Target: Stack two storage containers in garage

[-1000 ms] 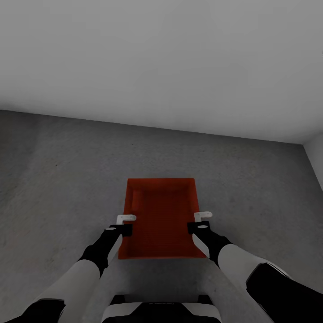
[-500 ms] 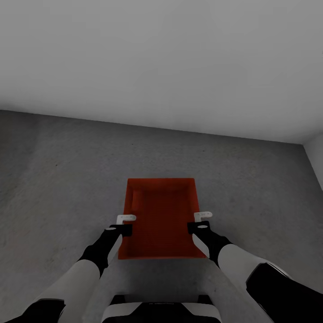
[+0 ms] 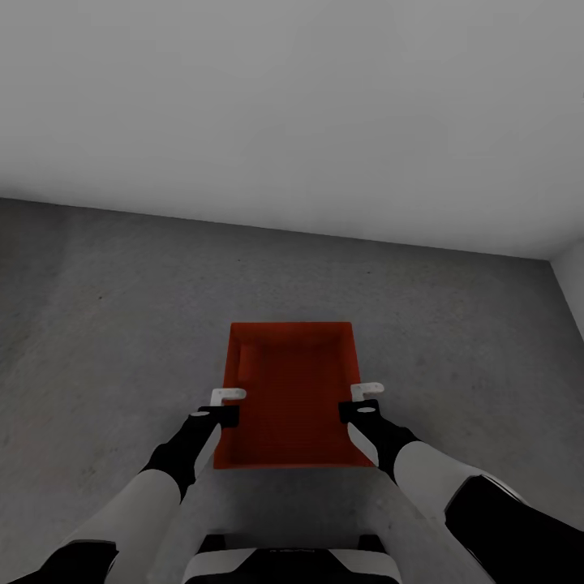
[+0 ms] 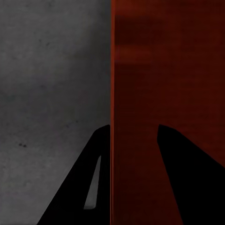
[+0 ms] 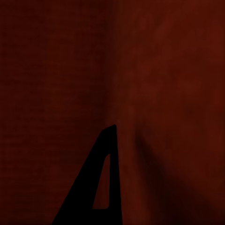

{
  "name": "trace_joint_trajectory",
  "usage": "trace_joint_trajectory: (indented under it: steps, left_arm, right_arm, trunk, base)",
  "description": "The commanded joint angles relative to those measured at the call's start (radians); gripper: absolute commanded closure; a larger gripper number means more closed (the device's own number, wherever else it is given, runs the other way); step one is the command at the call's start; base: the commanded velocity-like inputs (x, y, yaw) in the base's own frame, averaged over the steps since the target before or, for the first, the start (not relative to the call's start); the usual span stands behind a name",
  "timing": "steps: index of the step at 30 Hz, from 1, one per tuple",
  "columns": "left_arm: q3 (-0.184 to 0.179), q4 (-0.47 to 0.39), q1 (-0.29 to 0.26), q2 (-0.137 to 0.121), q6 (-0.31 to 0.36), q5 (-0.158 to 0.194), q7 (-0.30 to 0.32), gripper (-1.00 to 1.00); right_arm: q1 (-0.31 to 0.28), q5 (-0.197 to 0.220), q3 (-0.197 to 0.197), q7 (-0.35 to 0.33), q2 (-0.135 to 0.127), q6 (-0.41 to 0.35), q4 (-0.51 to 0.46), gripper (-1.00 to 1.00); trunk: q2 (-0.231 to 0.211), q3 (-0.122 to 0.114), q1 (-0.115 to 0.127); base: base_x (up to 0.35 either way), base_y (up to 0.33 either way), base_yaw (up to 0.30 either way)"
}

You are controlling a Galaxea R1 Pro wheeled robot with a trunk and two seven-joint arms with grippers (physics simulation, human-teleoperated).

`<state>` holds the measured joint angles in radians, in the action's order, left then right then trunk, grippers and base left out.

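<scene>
One orange-red storage container (image 3: 292,397), lidless with nothing inside, sits straight ahead over the dark grey concrete floor (image 3: 122,308) of the garage. My left gripper (image 3: 228,397) is shut on its left wall and my right gripper (image 3: 365,392) on its right wall. In the left wrist view the fingers (image 4: 101,154) straddle the container's wall (image 4: 168,70), with the floor (image 4: 47,70) beside it. The right wrist view has one dark finger (image 5: 110,140) against the container's red inside (image 5: 56,70); the other finger is hidden. Whether the bin touches the floor I cannot tell. The second container is out of view.
A plain white-grey wall (image 3: 292,105) rises a short way beyond the container. A second wall (image 3: 572,280) meets it at the far right corner. Bare concrete spreads to the left and right of the bin.
</scene>
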<state>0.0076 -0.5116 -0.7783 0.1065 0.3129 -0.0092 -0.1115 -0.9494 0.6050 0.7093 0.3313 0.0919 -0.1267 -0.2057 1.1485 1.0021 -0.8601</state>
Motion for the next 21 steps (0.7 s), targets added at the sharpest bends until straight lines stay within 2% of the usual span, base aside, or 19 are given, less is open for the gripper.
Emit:
trace_joint_trajectory:
  steps: [1,4,10,19,21]
  left_arm:
    - [-0.011,0.018,0.001,0.000,0.034,0.026,-0.004,1.00]
    - [-0.011,0.018,0.001,0.000,0.034,0.026,-0.004,1.00]
    - [-0.012,0.018,0.001,0.000,0.034,0.026,-0.004,1.00]
    - [-0.012,0.018,0.001,0.000,0.034,0.026,-0.004,1.00]
    - [-0.012,0.018,0.001,0.000,0.034,0.026,-0.004,1.00]
  right_arm:
    - [-0.002,-0.034,-0.021,0.025,-0.021,-0.008,-0.004,1.00]
    - [-0.002,-0.034,-0.021,0.025,-0.021,-0.008,-0.004,1.00]
    - [-0.002,-0.034,-0.021,0.025,-0.021,-0.008,-0.004,1.00]
    - [-0.002,-0.034,-0.021,0.025,-0.021,-0.008,-0.004,1.00]
    - [-0.002,-0.034,-0.021,0.025,-0.021,-0.008,-0.004,1.00]
  trunk:
    - [0.001,0.001,0.000]
    - [0.001,0.001,0.000]
    - [0.043,0.019,-0.023]
    - [0.043,0.019,-0.023]
    - [0.057,0.026,-0.031]
  base:
    - [0.000,0.000,0.000]
    - [0.000,0.000,0.000]
    - [0.000,0.000,0.000]
    - [0.000,0.000,0.000]
    - [0.000,0.000,0.000]
